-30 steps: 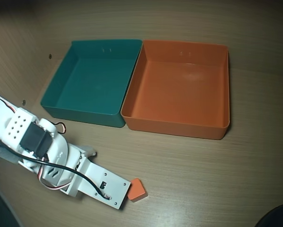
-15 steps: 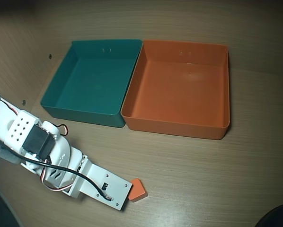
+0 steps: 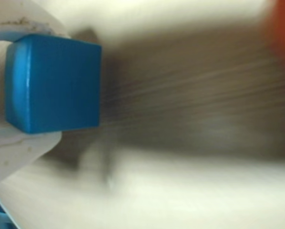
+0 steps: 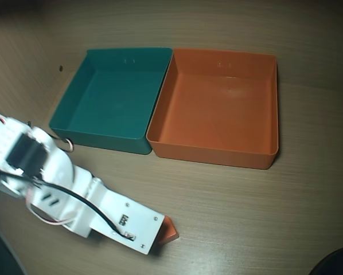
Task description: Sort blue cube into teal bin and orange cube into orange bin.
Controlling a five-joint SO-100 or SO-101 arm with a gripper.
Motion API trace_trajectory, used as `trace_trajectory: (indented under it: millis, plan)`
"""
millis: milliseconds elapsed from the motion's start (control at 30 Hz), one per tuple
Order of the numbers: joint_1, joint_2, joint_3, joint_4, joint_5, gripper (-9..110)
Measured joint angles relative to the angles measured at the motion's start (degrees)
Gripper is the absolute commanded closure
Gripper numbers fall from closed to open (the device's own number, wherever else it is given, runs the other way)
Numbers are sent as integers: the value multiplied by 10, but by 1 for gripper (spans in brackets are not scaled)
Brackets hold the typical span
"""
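Tool grips blue cube — wrist view only.

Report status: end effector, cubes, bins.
End effector shut on blue cube. Orange cube on table, partly under arm. Teal bin, orange bin empty.

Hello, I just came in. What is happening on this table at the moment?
A white robot arm is sorting two small cubes into two bins. Its claw is closed on the blue cube, as the wrist view shows. In the overhead view the arm reaches low over the wooden table and partly covers the orange cube, which lies on the table. The teal bin and the orange bin stand side by side, both empty.
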Motion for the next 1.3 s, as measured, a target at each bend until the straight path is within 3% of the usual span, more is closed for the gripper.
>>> trace_trajectory:
  millis: [200, 867, 1300]
  plan:
    - [-47, 93, -41, 0, 0, 107]
    - [-450, 157, -28, 1, 4, 107]
    - [-519, 156, 157, 1, 4, 107]
